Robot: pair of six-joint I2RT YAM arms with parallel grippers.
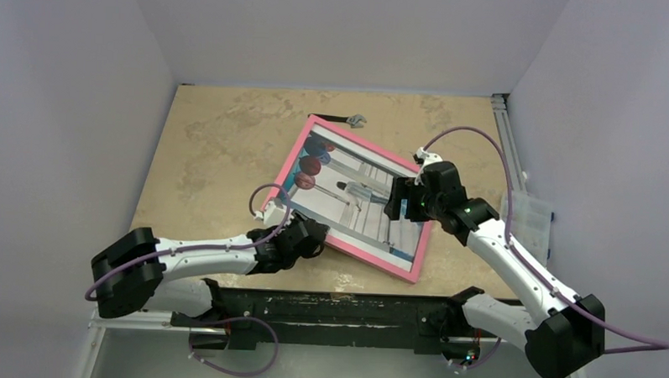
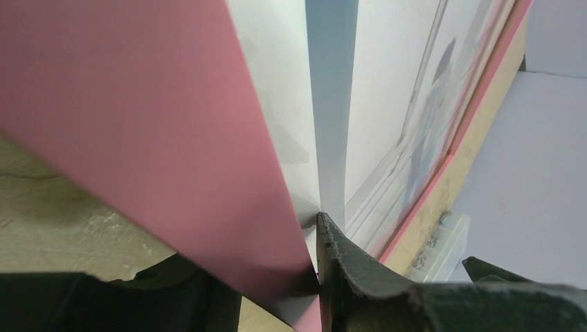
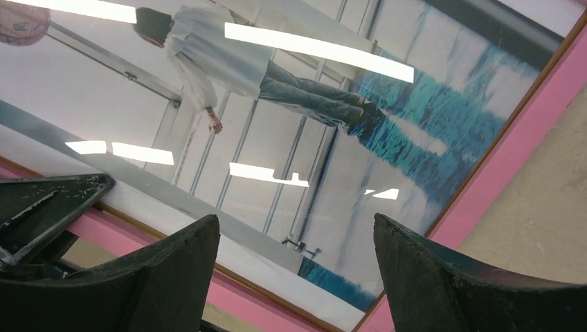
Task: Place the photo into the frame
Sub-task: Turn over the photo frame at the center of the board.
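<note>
frame (image 1: 393,270) lies on table (image 1: 223,143) with its near-left side held a little off it by the left gripper, pink face up, turned diamond-wise. photo (image 1: 360,202) sits inside the frame opening, print side up, and light glare in the right wrist view suggests it's under the clear pane.

left gripper (image 1: 313,237) is on the frame's near rail, about a third of the way along from the left corner. in the left wrist view the pink rail runs down between its fingers and one finger (image 2: 336,270) touches the rail edge. it's clamped. likely there to hold or steady that rail. pale bands just inside this rail are the photo's white border and printed grey stripe, but can't tell if the photo is fully seated there.

right gripper (image 1: 395,204) hovers over the frame's right half, above the photo, jaws spread wide and holding nothing. probably ready to press the print flat or nudge it.

edges: the frame's near rail is close to the table's near edge, so little room there. wrench (image 1: 344,119) lies just beyond the frame's far corner, near it, contact unclear. plastic box (image 1: 528,214) is well off the frame's right side. open table lies left of and beyond the frame, the best room to slide.
</note>
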